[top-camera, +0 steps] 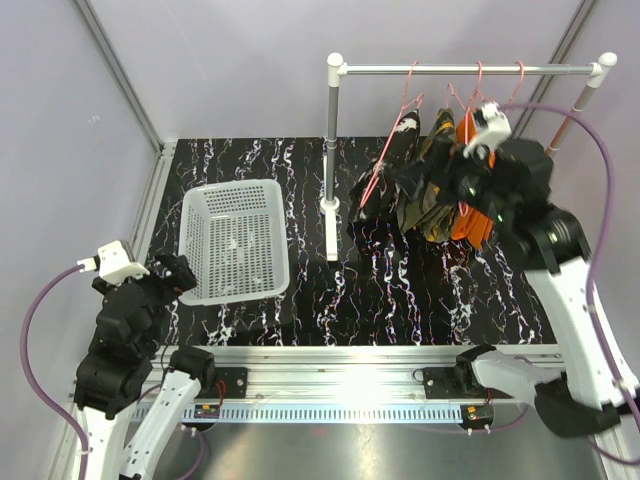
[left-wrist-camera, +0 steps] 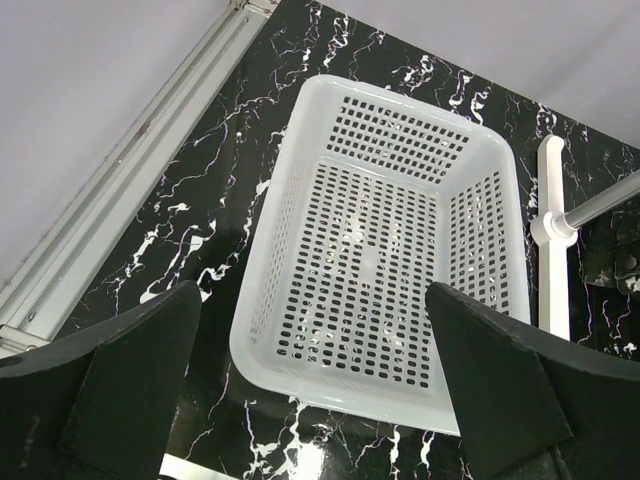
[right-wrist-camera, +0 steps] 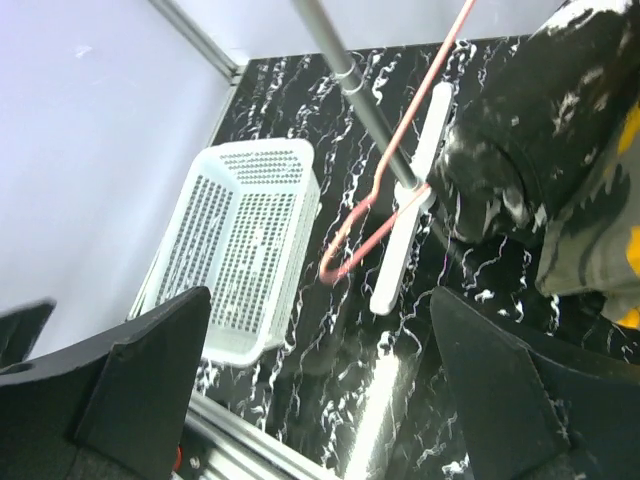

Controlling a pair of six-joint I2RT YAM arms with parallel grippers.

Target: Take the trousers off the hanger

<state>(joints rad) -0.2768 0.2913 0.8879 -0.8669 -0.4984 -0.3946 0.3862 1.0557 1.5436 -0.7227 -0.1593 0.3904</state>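
Trousers: three pairs hang side by side from pink hangers (top-camera: 408,98) on the rail (top-camera: 470,70) over the far right part of the tabletop (top-camera: 400,290). The dark pair (top-camera: 392,185) is nearest the rack's white post (top-camera: 333,150), the camouflage pair (top-camera: 432,195) is in the middle, and the orange pair (top-camera: 470,225) is towards the right edge.

The right tool (right-wrist-camera: 315,330) is up at the garments with its fingers spread wide and nothing between them. Whether it touches cloth, cannot tell. In the right wrist view, one hanger's lower corner shows bare beside the bunched dark pair.

White perforated basket (top-camera: 235,240) sits on the left half of the tabletop. The left tool (left-wrist-camera: 310,340) hangs over the basket's near end by the left edge, fingers spread, gripping nothing.
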